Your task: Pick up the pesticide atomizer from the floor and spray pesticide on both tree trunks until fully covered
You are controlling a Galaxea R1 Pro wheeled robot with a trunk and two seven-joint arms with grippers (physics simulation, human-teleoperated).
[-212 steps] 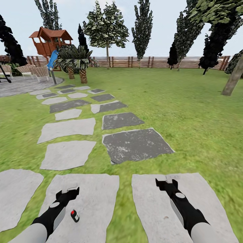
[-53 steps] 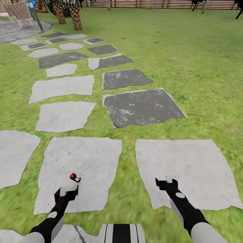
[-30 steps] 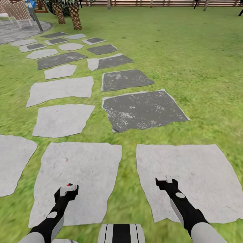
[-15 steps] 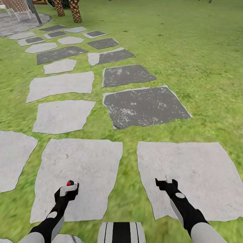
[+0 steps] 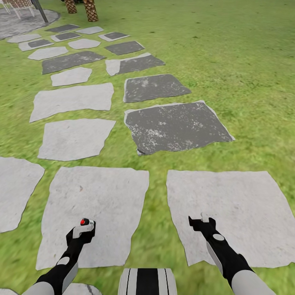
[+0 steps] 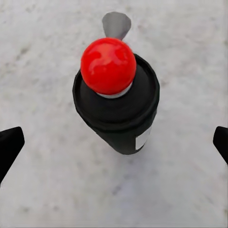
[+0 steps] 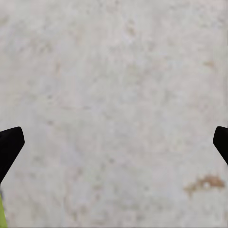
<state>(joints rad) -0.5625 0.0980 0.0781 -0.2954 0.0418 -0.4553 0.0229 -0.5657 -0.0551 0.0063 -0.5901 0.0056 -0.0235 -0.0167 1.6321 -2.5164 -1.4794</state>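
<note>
Directly between open left jaws, atomizer [image 6: 116,95]

Head view: from above, facing forward and down over the floor [image 5: 98,205] of stone slabs running to the frame's upper left. Left wrist view: close over a pale slab, aimed straight down at the pesticide atomizer [image 6: 116,97], shared with the head view's lower left [image 5: 85,222]. Right wrist view: close above another pale slab [image 7: 114,95], the head view's lower-right one [image 5: 229,205].
</note>
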